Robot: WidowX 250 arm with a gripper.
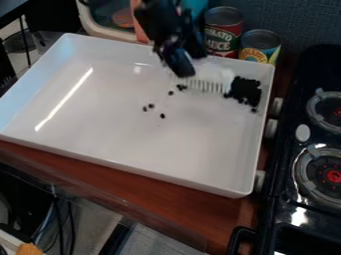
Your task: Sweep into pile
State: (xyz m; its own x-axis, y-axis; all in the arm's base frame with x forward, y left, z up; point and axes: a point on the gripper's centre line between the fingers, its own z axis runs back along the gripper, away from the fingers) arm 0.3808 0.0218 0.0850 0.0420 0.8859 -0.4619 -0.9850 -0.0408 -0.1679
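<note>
Brown wood counter (pixel 166 191): under the tray, running along its near side.
White tray (pixel 160 149): set at an angle on the counter; raised walls all round.
Black stove (pixel 286 199): right of tray, with pale knobs (pixel 271 128) in the gap between.
Arm pose: in from top edge, hanging down over the tray's far wall, tilted, lower end toward the right.
Gripper (pixel 181 68): low over the tray's far part, at brush's left end; can't tell if open or closed.
Cans: red-labelled can (pixel 220 46) and blue-and-yellow can (pixel 261 50), side by side just behind the far wall, right of the gripper.
White brush (pixel 214 78): bristles down, between the pile and most strays.
Black pile (pixel 244 91): far right corner area, beside brush's right end.
Strays: a few black bits (pixel 162 115) left of pile, toward tray's middle.
</note>
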